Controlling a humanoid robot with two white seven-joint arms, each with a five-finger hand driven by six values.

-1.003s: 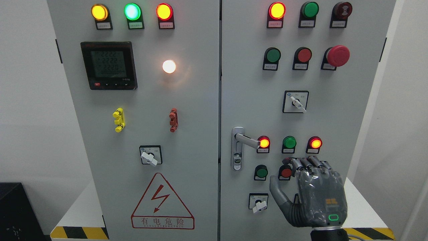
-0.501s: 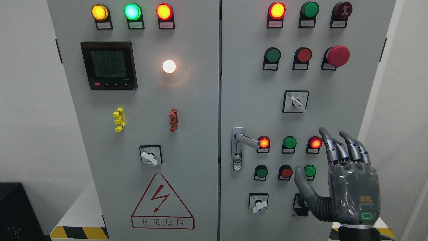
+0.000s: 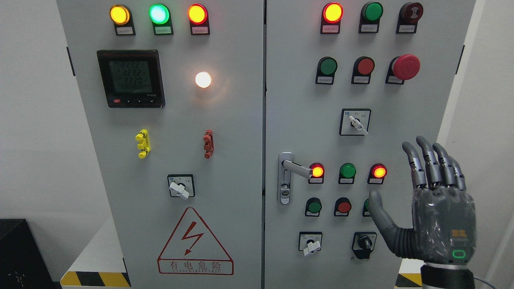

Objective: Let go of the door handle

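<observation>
A silver door handle (image 3: pixel 295 168) sticks out to the right from its plate on the cabinet's right door (image 3: pixel 361 132), near the seam. My right hand (image 3: pixel 435 208) is held up flat at the lower right, well clear of the handle. Its fingers (image 3: pixel 431 164) are spread straight up and its thumb (image 3: pixel 381 218) points left, with nothing in the grasp. The thumb covers part of a green button. The left arm does not show.
Lit lamps, push buttons, a red emergency stop (image 3: pixel 405 66) and rotary switches (image 3: pixel 355 122) crowd the right door. The left door carries a digital meter (image 3: pixel 130 78), yellow and red clips and a warning triangle (image 3: pixel 195 244). A black box (image 3: pixel 20 257) sits lower left.
My right hand has moved right and up, away from the buttons below the handle, and its fingers went from curled to fully straight. The handle stays level.
</observation>
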